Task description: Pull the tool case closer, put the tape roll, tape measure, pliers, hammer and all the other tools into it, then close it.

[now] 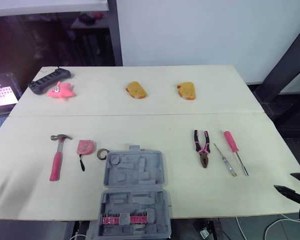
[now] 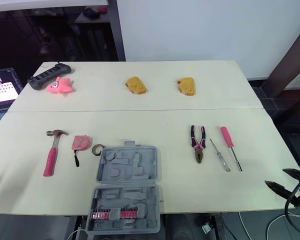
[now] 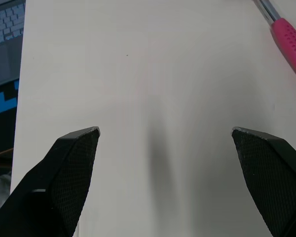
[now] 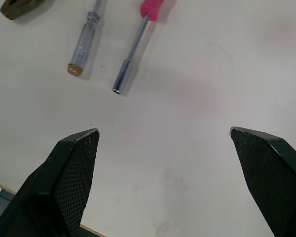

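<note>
We are showing the left gripper [image 3: 165, 133] and right gripper [image 4: 164, 132] spread wide, while the open tool case [image 1: 134, 172] is lying at the counter's [image 1: 165, 125] near edge, seemingly rigid and light, best gripped by its rim.

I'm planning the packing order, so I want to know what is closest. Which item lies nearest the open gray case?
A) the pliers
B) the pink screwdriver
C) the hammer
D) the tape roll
D: the tape roll sits right beside the tool case at its far left corner. The tape measure and hammer lie farther left, and the pliers lie well off to the right.
</note>
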